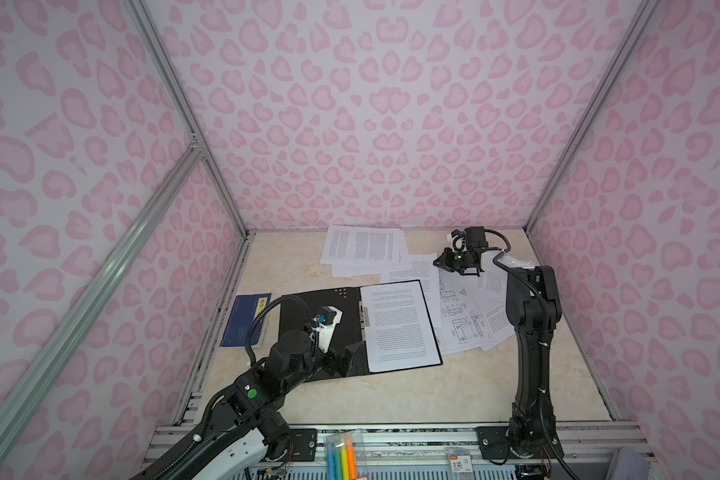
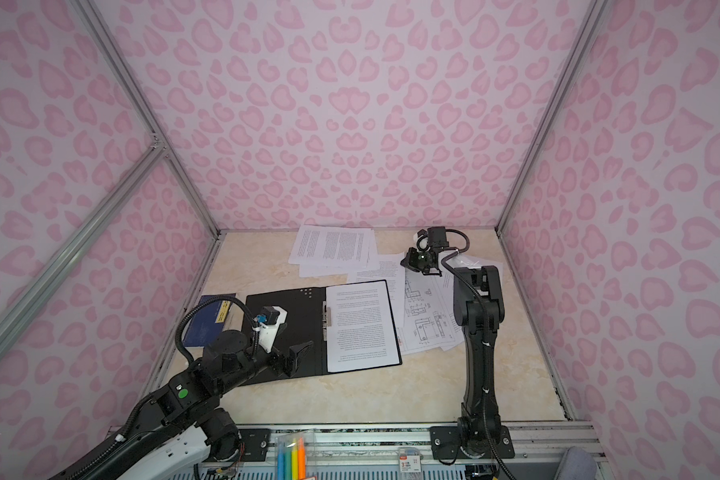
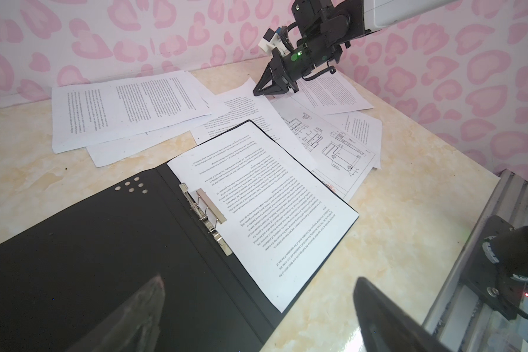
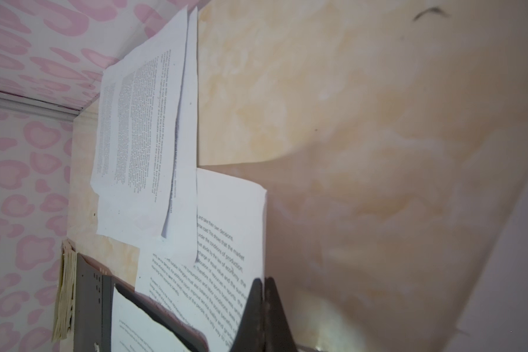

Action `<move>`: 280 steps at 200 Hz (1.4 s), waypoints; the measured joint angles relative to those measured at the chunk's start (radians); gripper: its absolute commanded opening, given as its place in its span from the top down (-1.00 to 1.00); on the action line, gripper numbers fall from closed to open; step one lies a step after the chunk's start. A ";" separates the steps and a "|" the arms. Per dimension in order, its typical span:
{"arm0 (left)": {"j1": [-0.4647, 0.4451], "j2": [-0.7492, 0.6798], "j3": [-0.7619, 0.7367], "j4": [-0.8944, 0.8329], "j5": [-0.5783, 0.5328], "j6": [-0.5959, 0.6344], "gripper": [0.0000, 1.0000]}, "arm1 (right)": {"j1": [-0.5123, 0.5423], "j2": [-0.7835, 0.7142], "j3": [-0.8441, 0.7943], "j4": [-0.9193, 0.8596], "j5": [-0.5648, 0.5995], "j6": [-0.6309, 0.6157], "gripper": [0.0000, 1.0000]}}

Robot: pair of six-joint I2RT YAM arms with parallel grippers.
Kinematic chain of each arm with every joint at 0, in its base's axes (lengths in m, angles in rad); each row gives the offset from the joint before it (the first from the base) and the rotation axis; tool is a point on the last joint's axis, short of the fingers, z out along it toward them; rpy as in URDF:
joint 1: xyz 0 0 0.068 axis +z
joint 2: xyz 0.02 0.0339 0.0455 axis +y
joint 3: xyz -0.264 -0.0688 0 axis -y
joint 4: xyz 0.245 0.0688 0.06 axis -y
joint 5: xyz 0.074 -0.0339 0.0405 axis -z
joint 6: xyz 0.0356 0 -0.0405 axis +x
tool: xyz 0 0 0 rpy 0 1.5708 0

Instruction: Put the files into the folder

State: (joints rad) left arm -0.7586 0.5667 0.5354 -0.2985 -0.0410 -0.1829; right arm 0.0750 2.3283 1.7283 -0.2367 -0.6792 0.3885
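Folder (image 1: 329, 297) spine front-to-back, open flat

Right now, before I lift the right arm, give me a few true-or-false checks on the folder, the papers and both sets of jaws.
1. The folder lies open with one printed sheet on its right half. True.
2. The left gripper has its jaws shut on the folder's cover. False: the jaws stand wide open above the folder, holding nothing.
3. The right gripper has its jaws shut on the edge of a loose text sheet. True.
4. The blue booklet lies on the loose sheets. False: it lies on the table, left of the folder.
5. A drawing sheet lies outside the folder, on its right. True.
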 measured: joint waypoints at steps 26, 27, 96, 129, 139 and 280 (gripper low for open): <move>0.000 -0.028 -0.003 0.000 -0.023 0.000 -0.95 | -0.002 -0.081 -0.022 -0.002 -0.003 0.007 1.00; 0.000 -0.029 -0.004 0.000 -0.023 -0.001 -0.95 | -0.002 -0.084 -0.023 -0.002 -0.002 0.009 1.00; 0.009 -0.032 -0.023 0.012 -0.041 -0.087 -0.96 | -0.033 -0.468 -0.245 0.008 0.139 0.098 1.00; 0.092 0.105 0.048 0.016 0.081 -0.156 -0.96 | -0.027 -0.652 -0.314 -0.008 0.163 0.097 1.00; 0.137 0.148 0.071 0.024 0.134 -0.178 -0.96 | -0.023 -0.702 -0.323 -0.015 0.169 0.097 1.00; 0.414 -0.038 0.003 0.009 0.041 -0.194 -0.95 | 0.330 -0.925 -0.213 -0.219 0.196 0.019 1.00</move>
State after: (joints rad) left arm -0.3450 0.5289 0.5388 -0.2893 0.0002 -0.3767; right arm 0.4049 1.4029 1.5150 -0.4553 -0.4831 0.4080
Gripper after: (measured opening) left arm 0.976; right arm 0.047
